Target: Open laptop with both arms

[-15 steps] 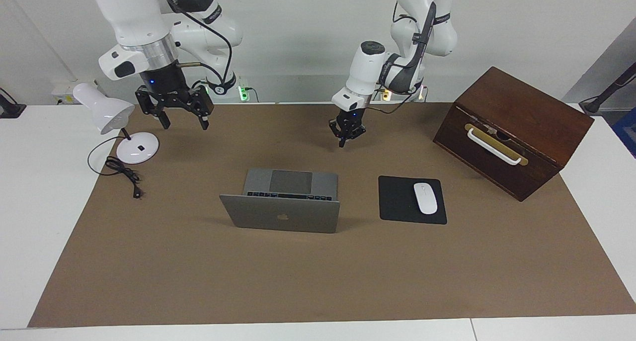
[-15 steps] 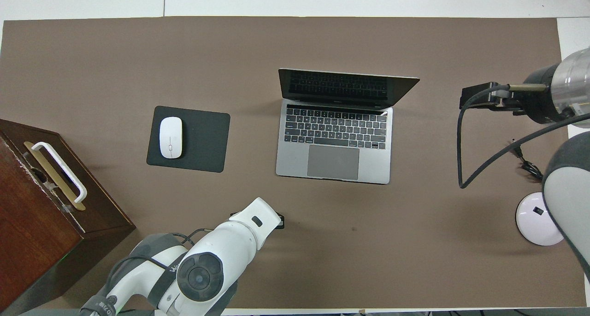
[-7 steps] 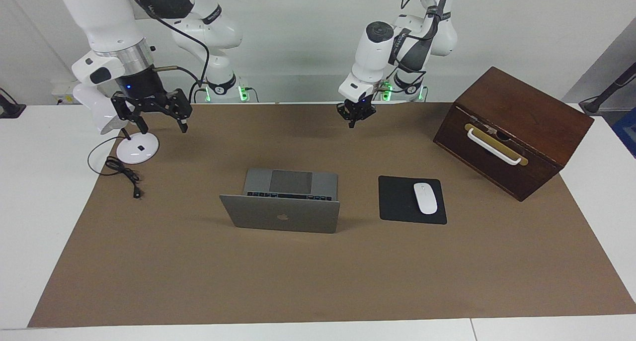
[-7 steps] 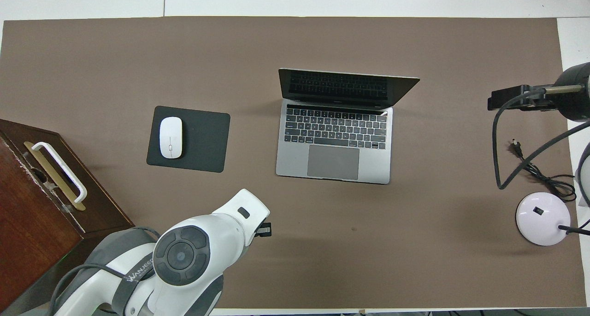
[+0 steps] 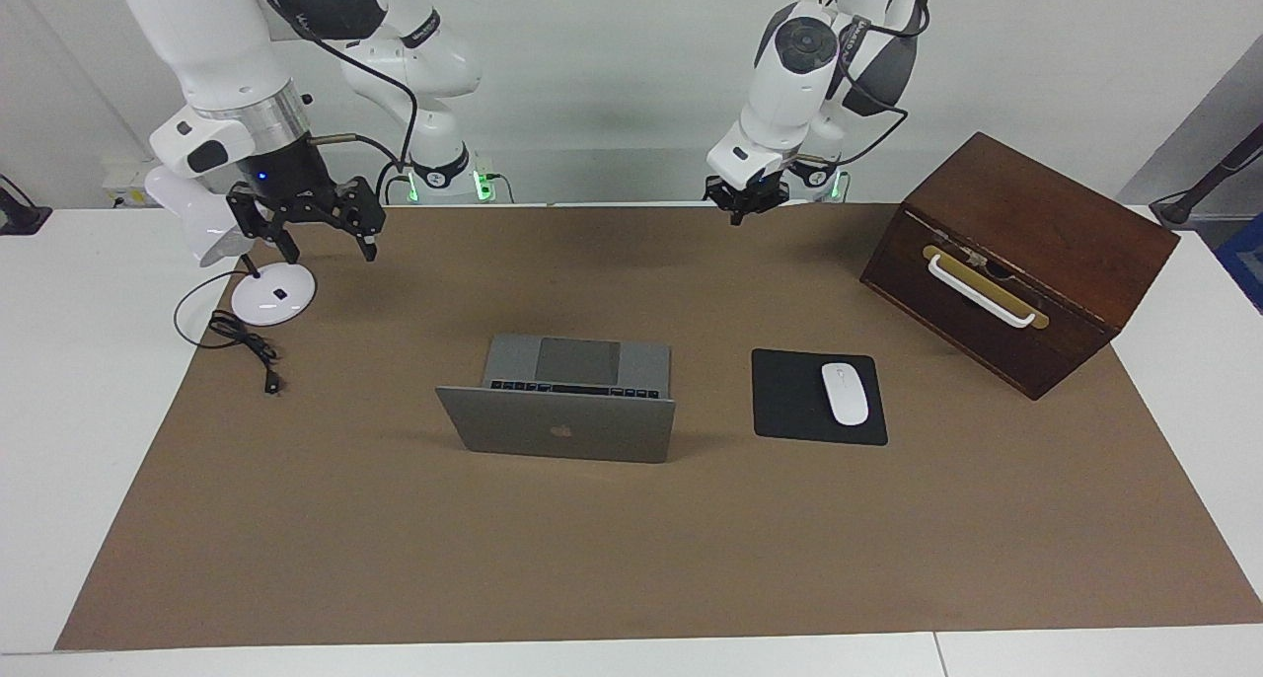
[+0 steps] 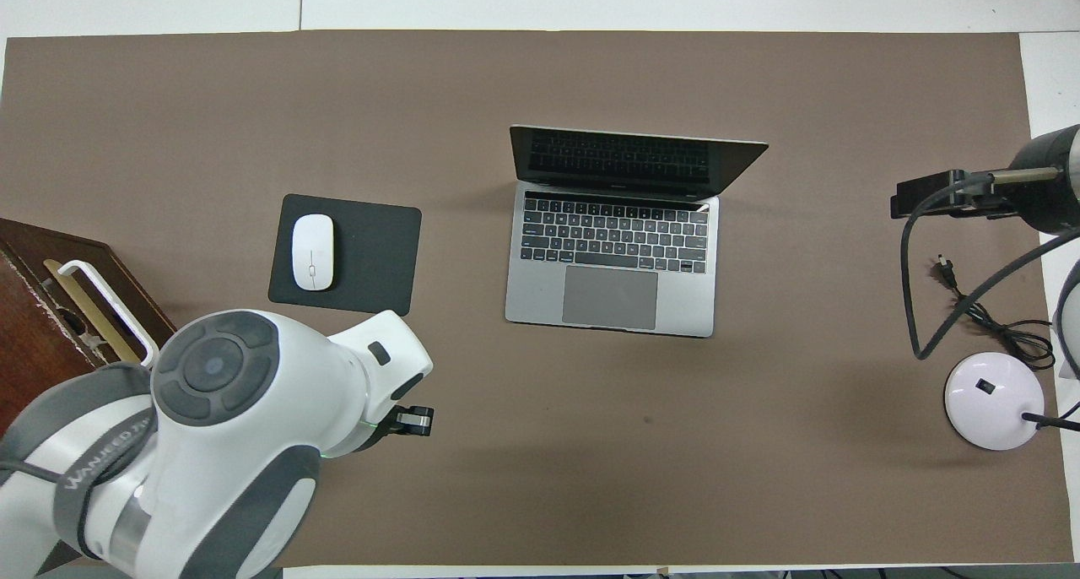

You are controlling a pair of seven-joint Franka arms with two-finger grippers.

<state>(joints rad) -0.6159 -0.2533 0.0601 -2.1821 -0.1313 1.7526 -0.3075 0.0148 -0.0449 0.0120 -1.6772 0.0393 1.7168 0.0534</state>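
Note:
The silver-grey laptop point(image 5: 567, 430) stands open in the middle of the brown mat, lid raised past upright, keyboard and trackpad point(image 6: 612, 296) facing the robots. Neither gripper touches it. My left gripper point(image 5: 738, 211) hangs shut and empty over the mat's edge nearest the robots, well clear of the laptop; in the overhead view the left arm's wrist covers most of the left gripper point(image 6: 415, 420). My right gripper point(image 5: 329, 251) is open and empty, raised over the mat beside the lamp base. In the overhead view only a part of the right gripper point(image 6: 920, 197) shows.
A black mouse pad point(image 5: 789, 401) with a white mouse point(image 5: 845, 393) lies beside the laptop toward the left arm's end. A dark wooden box point(image 5: 1026, 263) with a white handle stands at that end. A white desk lamp point(image 5: 273, 294) and its cable point(image 5: 242, 341) sit at the right arm's end.
The left arm has drawn back and up toward its base, its gripper staying shut. The right gripper shifted toward the lamp, then held still. The laptop has not moved.

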